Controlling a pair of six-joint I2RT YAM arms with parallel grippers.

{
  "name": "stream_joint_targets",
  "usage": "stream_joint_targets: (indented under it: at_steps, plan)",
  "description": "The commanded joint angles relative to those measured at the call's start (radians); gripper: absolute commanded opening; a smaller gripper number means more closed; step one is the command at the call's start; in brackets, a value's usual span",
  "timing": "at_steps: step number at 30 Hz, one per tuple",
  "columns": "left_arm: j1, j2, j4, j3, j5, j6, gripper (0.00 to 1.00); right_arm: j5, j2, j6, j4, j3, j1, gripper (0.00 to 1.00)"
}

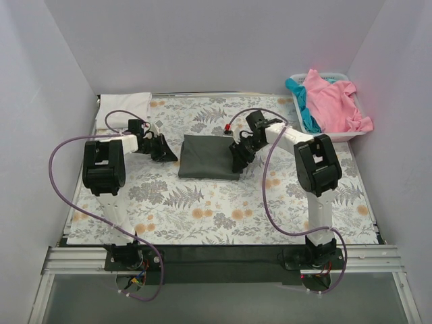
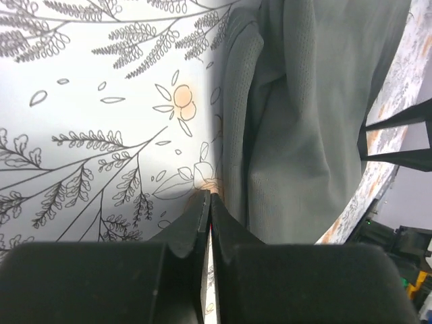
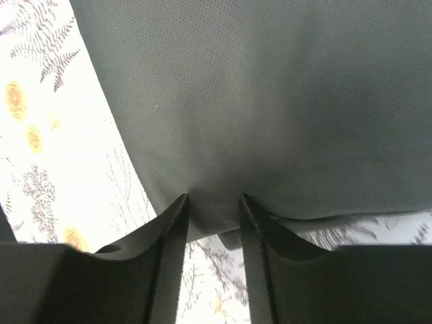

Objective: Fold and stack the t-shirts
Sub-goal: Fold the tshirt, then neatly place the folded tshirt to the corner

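A dark grey t-shirt (image 1: 209,156) lies folded into a rectangle in the middle of the floral cloth. My left gripper (image 1: 165,154) rests just off its left edge. In the left wrist view the left gripper (image 2: 210,196) is shut with nothing in it, tips down on the cloth beside the grey t-shirt (image 2: 304,121). My right gripper (image 1: 239,160) is at the shirt's right edge. In the right wrist view the right gripper (image 3: 214,197) is open at the rim of the grey t-shirt (image 3: 270,101). A folded white t-shirt (image 1: 125,108) lies at the back left.
A white plastic basket (image 1: 351,135) stands at the back right corner, holding a pink t-shirt (image 1: 334,101) and a teal t-shirt (image 1: 307,116). White walls close in the table on three sides. The floral tablecloth (image 1: 202,209) covers the surface.
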Motion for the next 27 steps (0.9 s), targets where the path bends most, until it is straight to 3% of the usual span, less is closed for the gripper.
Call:
stream_joint_targets:
  at_steps: [1, 2, 4, 8, 10, 13, 17, 20, 21, 23, 25, 27]
  plan:
    - [0.038, -0.058, 0.041, -0.032, 0.055, -0.001, 0.04, 0.060, -0.099, -0.023, 0.007, 0.013, 0.007, 0.40]
    - [0.053, -0.095, 0.041, -0.043, 0.063, -0.004, 0.07, 0.074, -0.137, -0.026, 0.009, 0.030, 0.017, 0.41]
    - [0.089, -0.135, 0.038, -0.072, 0.124, 0.028, 0.22, 0.135, -0.168, -0.017, 0.012, 0.105, 0.061, 0.45]
    - [0.095, -0.315, 0.046, -0.144, 0.108, 0.108, 0.34, 0.228, -0.112, 0.104, 0.053, 0.295, 0.135, 0.51]
    - [0.104, -0.366, 0.073, -0.213, 0.083, 0.053, 0.37, 0.285, -0.013, 0.201, 0.058, 0.450, 0.179, 0.54]
    - [0.135, -0.462, 0.149, -0.308, 0.031, -0.067, 0.43, 0.428, 0.139, 0.342, 0.056, 0.652, 0.234, 0.48]
    - [0.147, -0.563, 0.185, -0.388, -0.055, -0.130, 0.56, 0.508, 0.223, 0.381, 0.125, 0.727, 0.305, 0.52]
    - [0.149, -0.629, 0.195, -0.442, -0.109, -0.147, 0.57, 0.567, 0.273, 0.416, 0.189, 0.741, 0.340, 0.59]
    - [0.149, -0.643, 0.195, -0.453, -0.132, -0.146, 0.57, 0.612, 0.287, 0.425, 0.199, 0.747, 0.356, 0.67]
    - [0.150, -0.681, 0.193, -0.485, -0.152, -0.138, 0.57, 0.647, 0.330, 0.433, 0.220, 0.774, 0.380, 0.73]
    - [0.152, -0.701, 0.189, -0.502, -0.178, -0.130, 0.57, 0.704, 0.354, 0.430, 0.243, 0.771, 0.397, 0.73]
    - [0.152, -0.721, 0.187, -0.520, -0.189, -0.123, 0.57, 0.773, 0.367, 0.430, 0.272, 0.756, 0.414, 0.66]
